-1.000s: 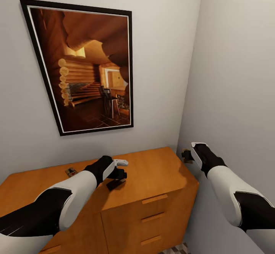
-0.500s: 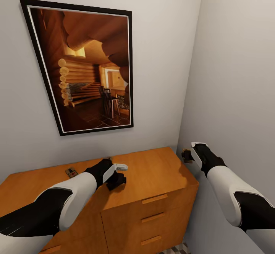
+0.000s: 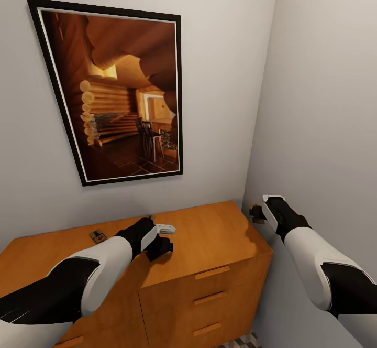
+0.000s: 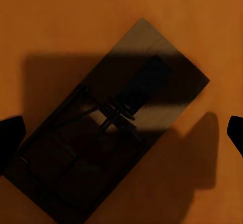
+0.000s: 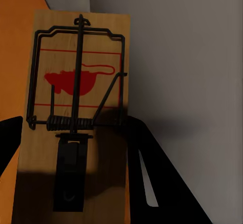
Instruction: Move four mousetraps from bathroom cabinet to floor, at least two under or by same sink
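Left fingers spread astride diagonal mousetrap; right fingers pinch upright mousetrap.

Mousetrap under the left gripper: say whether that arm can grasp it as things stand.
Probably yes. The left gripper hangs right above the mousetrap on the cabinet, jaws open to either side, with nothing between.

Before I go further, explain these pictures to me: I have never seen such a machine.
This is a simulated two-armed robot. The large picture comes from its head camera, looking down over both arms at an orange-brown cabinet below a framed picture. The dark picture comes from the left wrist: the left gripper hovers open over a mousetrap lying on the cabinet top. The last comes from the right wrist: the right gripper holds another mousetrap beside the wall. A third mousetrap lies further left on the cabinet.
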Controlling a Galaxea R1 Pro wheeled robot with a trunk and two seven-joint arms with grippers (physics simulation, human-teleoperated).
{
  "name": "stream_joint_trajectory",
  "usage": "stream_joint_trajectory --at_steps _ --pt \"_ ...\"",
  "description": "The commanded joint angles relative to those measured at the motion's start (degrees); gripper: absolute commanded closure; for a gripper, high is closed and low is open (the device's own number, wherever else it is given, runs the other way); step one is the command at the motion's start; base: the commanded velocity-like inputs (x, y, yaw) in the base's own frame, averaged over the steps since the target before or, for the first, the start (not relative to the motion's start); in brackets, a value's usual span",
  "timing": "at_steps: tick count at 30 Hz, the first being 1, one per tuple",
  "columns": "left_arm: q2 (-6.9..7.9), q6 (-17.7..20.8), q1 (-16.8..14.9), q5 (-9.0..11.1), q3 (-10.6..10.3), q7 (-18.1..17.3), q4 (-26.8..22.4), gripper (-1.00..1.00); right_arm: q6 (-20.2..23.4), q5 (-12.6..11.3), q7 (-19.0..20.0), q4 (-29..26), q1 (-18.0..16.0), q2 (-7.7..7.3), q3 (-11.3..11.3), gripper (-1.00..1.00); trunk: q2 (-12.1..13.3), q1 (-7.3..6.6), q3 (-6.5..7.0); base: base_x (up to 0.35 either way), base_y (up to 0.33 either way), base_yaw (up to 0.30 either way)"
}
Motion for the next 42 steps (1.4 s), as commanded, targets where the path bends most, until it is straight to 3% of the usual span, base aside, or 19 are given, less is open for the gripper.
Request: stream_joint_trajectory --at_steps 1,29,42 --pt "0.0 0.3 0.0 0.2 -0.4 0.1 -0.1 -1.0 0.2 0.0 -0.1 -0.1 0.0 0.03 -0.3 1.0 -0.1 0.02 -0.1 0.0 0.0 0.0" --pt "0.0 0.2 0.0 0.0 -0.5 0.2 1.0 -1.0 0.2 0.1 -0.1 -0.1 0.0 0.03 -0.3 1.0 -0.1 0.02 -0.1 0.0 0.0 0.0" --pt "0.0 -2.5 0.0 0.0 -0.5 0.4 1.2 -1.0 0.2 0.1 -0.1 -0.1 0.0 -0.06 -0.2 1.0 -0.1 0.02 -0.1 0.0 0.0 0.0"
